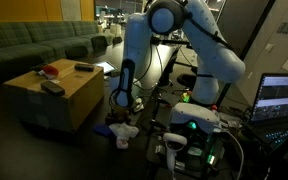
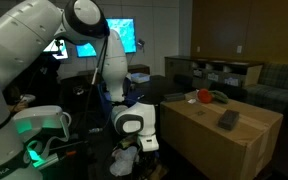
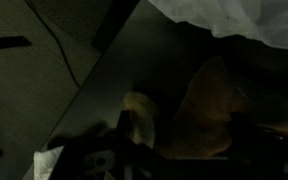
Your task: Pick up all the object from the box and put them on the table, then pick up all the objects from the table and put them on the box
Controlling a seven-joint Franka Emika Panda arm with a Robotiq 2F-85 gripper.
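The tan cardboard box (image 1: 59, 100) (image 2: 224, 140) shows in both exterior views. On its top lie a red item (image 1: 50, 70) (image 2: 204, 97), a dark blocky item (image 1: 52, 87) (image 2: 227, 119) and a dark flat item (image 1: 84, 68). My gripper (image 1: 121, 101) (image 2: 142, 143) hangs low beside the box, over the black table (image 1: 92, 136), and looks open with nothing in it. A white cloth (image 1: 124, 132) (image 2: 124, 160) lies on the table just below it. The wrist view is very dark: the gripper (image 3: 169, 150) is a shadow, with a white cloth (image 3: 234, 20) and a tan shape (image 3: 209, 100) beyond.
A green sofa (image 1: 34, 42) runs behind the box. Lit monitors (image 1: 282, 98) (image 2: 119, 35), cables and a green-lit base (image 1: 196, 122) (image 2: 39, 125) crowd the robot's side. A low shelf (image 2: 219, 72) stands at the back.
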